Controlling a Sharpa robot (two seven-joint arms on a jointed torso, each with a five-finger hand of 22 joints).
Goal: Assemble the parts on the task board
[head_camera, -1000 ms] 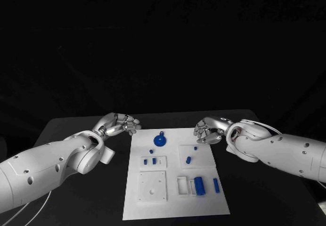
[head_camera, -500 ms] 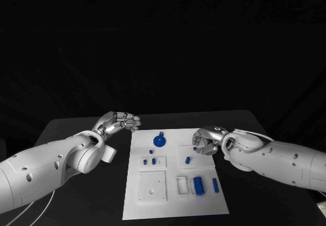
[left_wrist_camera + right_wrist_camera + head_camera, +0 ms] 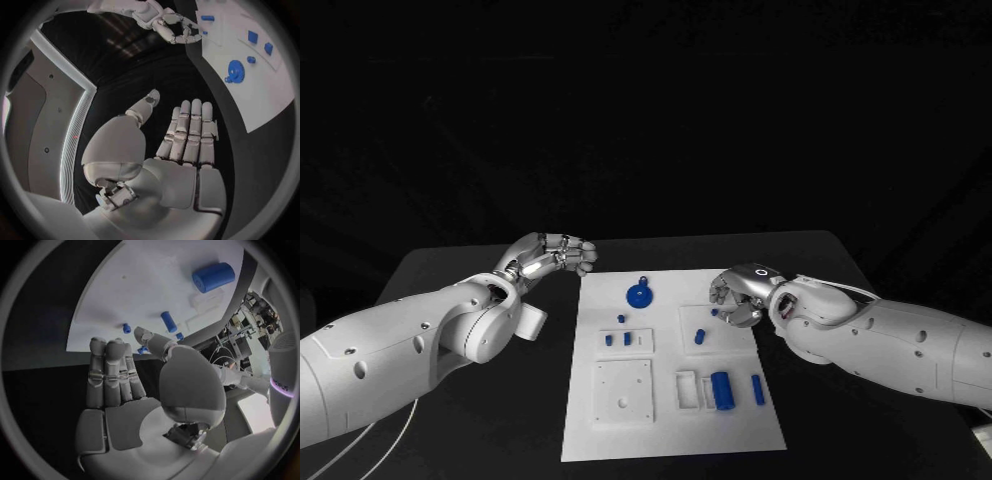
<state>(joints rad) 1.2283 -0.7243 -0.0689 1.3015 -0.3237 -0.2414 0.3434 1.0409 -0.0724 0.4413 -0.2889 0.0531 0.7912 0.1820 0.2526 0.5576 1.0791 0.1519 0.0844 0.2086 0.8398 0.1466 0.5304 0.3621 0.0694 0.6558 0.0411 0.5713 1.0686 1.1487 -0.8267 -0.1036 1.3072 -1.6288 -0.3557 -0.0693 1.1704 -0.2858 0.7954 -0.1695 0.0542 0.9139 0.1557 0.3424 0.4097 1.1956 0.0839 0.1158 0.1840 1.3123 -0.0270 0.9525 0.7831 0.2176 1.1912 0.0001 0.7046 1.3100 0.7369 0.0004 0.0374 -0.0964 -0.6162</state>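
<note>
The robot's right silver hand [image 3: 737, 296] hovers over the right edge of the flat white plastic task board [image 3: 668, 420] on the black bench [image 3: 444, 420], its fingers curled and close together beside a raised thumb, holding nothing; in the right wrist view the fingertips [image 3: 106, 347] sit just short of two small blue pegs [image 3: 127, 328] and a short blue cylinder [image 3: 169, 321] standing on the plate. The risk from here, as a judgement, lies in that closeness: a reach toward one peg with so broad a hand could brush its neighbour over or push it off its seat, and a hand pressing on the board's edge could slide the whole plate across the bench. Beyond the fingers, toward the robot's body, a larger blue block [image 3: 723, 391] lies beside a white rectangular frame [image 3: 687, 390] and a slim blue bar [image 3: 759, 391]. Further from the right hand, across the board, a round blue gear-like disc [image 3: 638, 295] rests near the far edge, with two small blue tabs [image 3: 609, 341] and a raised white square plate [image 3: 623, 393] below it. The left silver hand [image 3: 553, 256] hangs just beside the board's far left corner, fingers loosely together and empty, touching no part. The blue pieces look like smooth, hard plastic, small enough to tip easily
</note>
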